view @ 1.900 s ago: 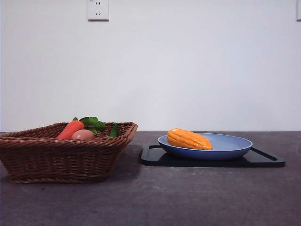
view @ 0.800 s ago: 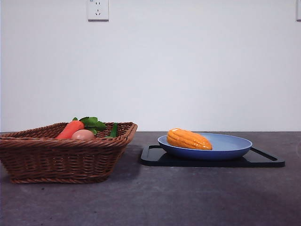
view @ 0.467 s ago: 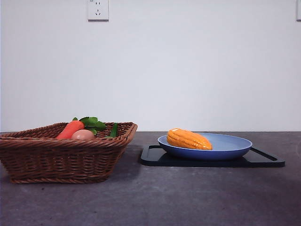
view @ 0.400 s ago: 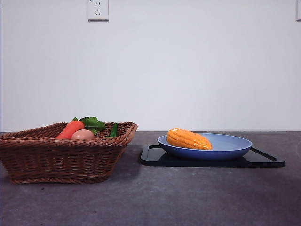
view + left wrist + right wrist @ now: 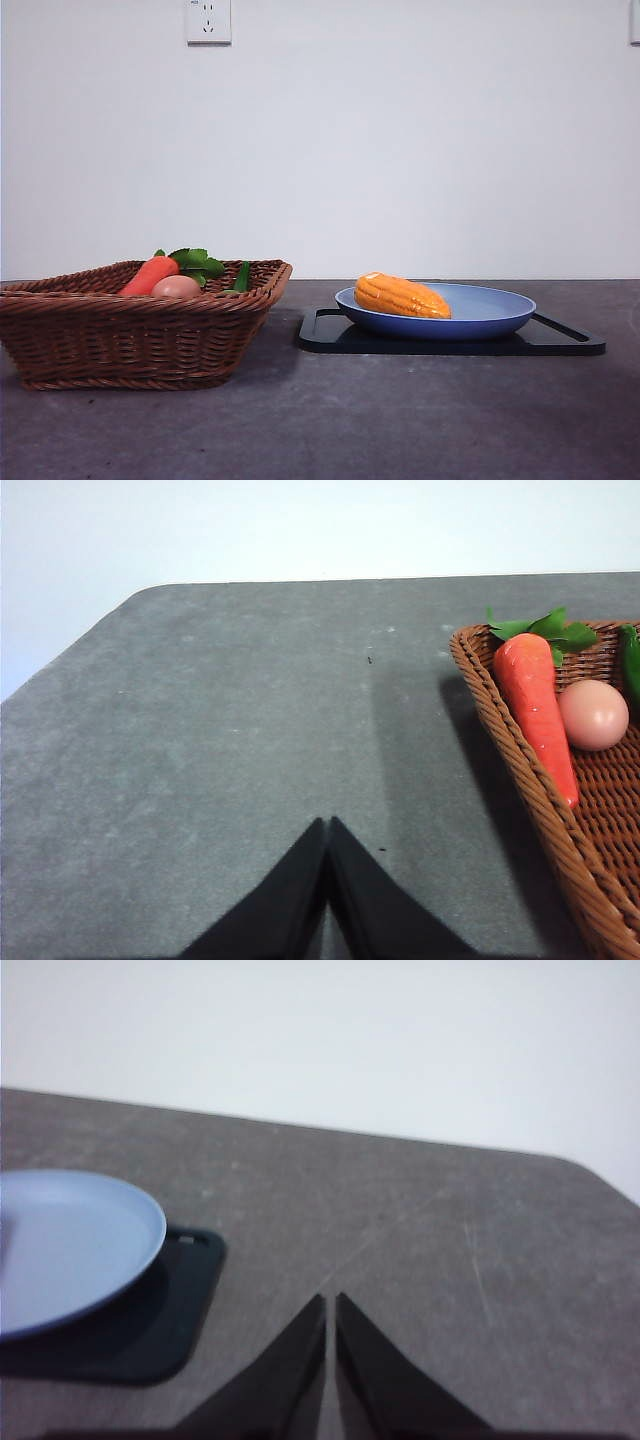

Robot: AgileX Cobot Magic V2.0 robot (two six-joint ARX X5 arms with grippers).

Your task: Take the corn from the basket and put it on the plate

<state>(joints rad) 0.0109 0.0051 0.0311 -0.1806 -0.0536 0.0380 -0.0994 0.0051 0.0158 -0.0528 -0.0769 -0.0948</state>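
Front view shows the corn (image 5: 403, 296) already lying on its side inside the plate (image 5: 490, 322), toward the plate's basket-side edge, with its length well within the rim; the plate itself sits on a flat black tray (image 5: 560, 343). The basket (image 5: 140, 335) stands beside the tray, apart from it, and holds only a carrot (image 5: 149, 275), a pinkish egg-like item (image 5: 177, 286), a long green vegetable and some green leaves (image 5: 197, 262). Judged from this, the placing is done, and what remains is simply to keep both arms clear of the plate so the cob is not nudged or rolled toward the rim. Neither arm appears in the front view. The left gripper (image 5: 327, 825) hangs above bare table outside the basket, near the wall along which the carrot lies, its two black jaws pressed together into a single point with nothing between them. The right gripper (image 5: 330, 1302) hangs over open table on the far side of the plate from the basket, its jaws likewise drawn together and empty, with just a thin seam between them.
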